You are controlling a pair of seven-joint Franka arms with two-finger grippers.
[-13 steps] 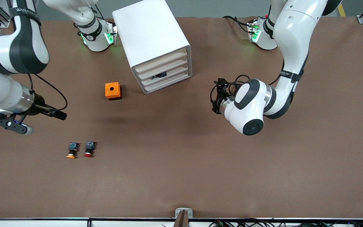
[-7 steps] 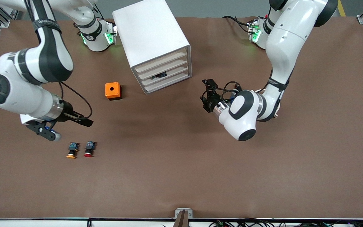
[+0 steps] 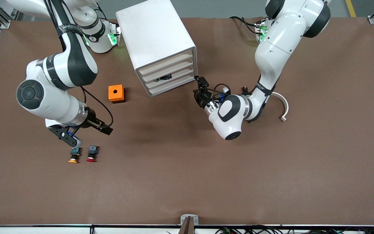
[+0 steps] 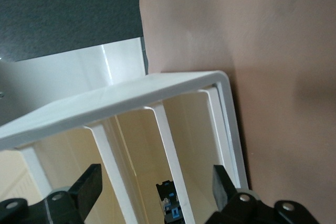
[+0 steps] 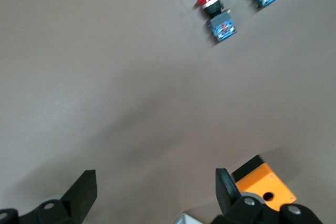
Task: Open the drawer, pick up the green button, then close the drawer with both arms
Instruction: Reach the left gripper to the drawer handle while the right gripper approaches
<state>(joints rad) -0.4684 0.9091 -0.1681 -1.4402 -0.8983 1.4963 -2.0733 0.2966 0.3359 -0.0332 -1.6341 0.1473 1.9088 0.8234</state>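
The white cabinet (image 3: 156,39) stands near the robots' bases, its four slat fronts toward the front camera. Its third drawer (image 3: 179,75) looks shut. Through the gap at that drawer's slat (image 4: 167,145) I see the button's blue-black body (image 4: 170,206), also a dark speck in the front view (image 3: 165,77); its cap is hidden. My left gripper (image 3: 198,87) is open and held level just in front of the cabinet's lower corner, empty in the left wrist view (image 4: 156,186). My right gripper (image 3: 86,136) hangs open and empty over the table (image 5: 155,186).
An orange box (image 3: 117,93) sits beside the cabinet toward the right arm's end. An orange-capped button (image 3: 73,155) and a red-capped one (image 3: 91,153) lie just under the right gripper's reach. A white curved strip (image 3: 282,109) lies by the left arm.
The left arm swung its gripper across to the cabinet's drawer fronts, uncovering the white curved strip. The right arm swung in and brought its gripper close to the two loose buttons.
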